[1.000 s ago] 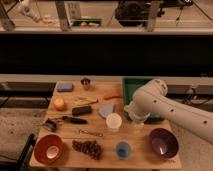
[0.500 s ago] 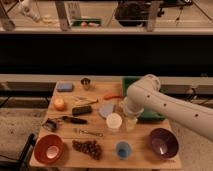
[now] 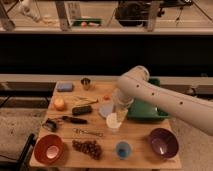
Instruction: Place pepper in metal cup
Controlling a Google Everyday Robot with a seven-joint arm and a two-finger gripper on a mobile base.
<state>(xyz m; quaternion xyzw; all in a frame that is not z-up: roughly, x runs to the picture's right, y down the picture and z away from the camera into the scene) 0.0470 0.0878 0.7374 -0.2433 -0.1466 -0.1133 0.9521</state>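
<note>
Here the pincer (image 3: 121, 111) hangs over the table (image 3: 140, 137), its state impossible to tell. The pepper (image 3: 106, 97) lies close beside it, the metal cup (image 3: 86, 82) farther beyond.

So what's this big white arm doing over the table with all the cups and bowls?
A one-armed robot is reaching over the table. Its gripper hangs near the middle, just above the white cup and beside the small orange-red pepper, which lies on the tabletop, not yet picked up. The metal cup it is meant for stands apart, near the table's far edge.
</note>
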